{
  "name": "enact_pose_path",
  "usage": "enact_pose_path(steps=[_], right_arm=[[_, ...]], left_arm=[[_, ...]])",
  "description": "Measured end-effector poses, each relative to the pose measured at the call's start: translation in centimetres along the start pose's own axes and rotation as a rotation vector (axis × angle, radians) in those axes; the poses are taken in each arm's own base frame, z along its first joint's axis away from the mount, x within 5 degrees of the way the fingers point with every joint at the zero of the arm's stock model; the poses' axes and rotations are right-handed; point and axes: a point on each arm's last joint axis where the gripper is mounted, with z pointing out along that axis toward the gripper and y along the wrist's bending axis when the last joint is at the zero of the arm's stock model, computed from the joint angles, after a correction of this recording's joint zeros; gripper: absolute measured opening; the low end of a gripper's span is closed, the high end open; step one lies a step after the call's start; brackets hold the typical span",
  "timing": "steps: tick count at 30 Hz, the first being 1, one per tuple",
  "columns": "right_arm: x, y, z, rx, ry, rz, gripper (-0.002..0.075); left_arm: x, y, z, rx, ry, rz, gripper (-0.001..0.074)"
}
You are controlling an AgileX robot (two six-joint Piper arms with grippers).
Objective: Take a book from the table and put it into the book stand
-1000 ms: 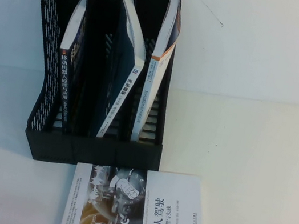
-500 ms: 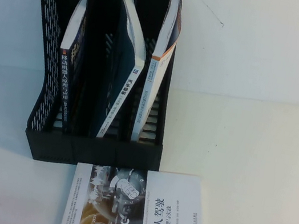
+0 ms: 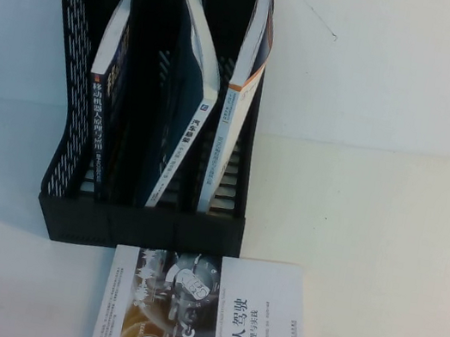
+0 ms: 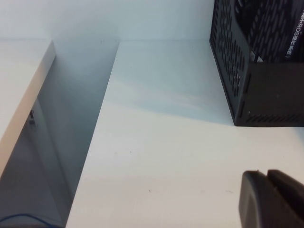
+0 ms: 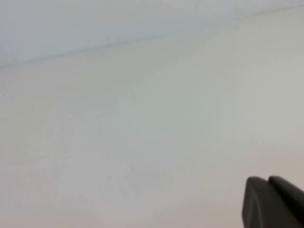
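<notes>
The black book stand [image 3: 138, 216] sits at the back left of the white table [image 3: 387, 241]. The black book [image 3: 101, 112], its dark spine printed with white Chinese characters, stands upright in the stand's left slot. Neither arm shows in the high view. In the left wrist view my left gripper [image 4: 268, 174] is shut and holds nothing, over bare table in front of the stand [image 4: 266, 95]. My right gripper [image 5: 269, 179] is shut and holds nothing, over plain white tabletop.
A dark teal book [image 3: 184, 126] leans in the middle slot, and an orange-edged white book [image 3: 237, 110] stands in the right slot. A white-and-grey book with a gear photo [image 3: 208, 314] lies flat before the stand. A gap [image 4: 71, 142] splits the table from a neighbouring surface.
</notes>
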Motion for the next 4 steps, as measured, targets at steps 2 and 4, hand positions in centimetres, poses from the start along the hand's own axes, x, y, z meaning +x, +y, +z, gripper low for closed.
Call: enact_pose_path(steps=[2, 4], right_arm=[[0.00, 0.00, 0.00, 0.000, 0.000, -0.067, 0.0003], [0.00, 0.00, 0.00, 0.000, 0.000, -0.099, 0.0003]], left_arm=[[0.00, 0.00, 0.00, 0.000, 0.000, 0.000, -0.0003], [0.00, 0.00, 0.00, 0.000, 0.000, 0.000, -0.0003]])
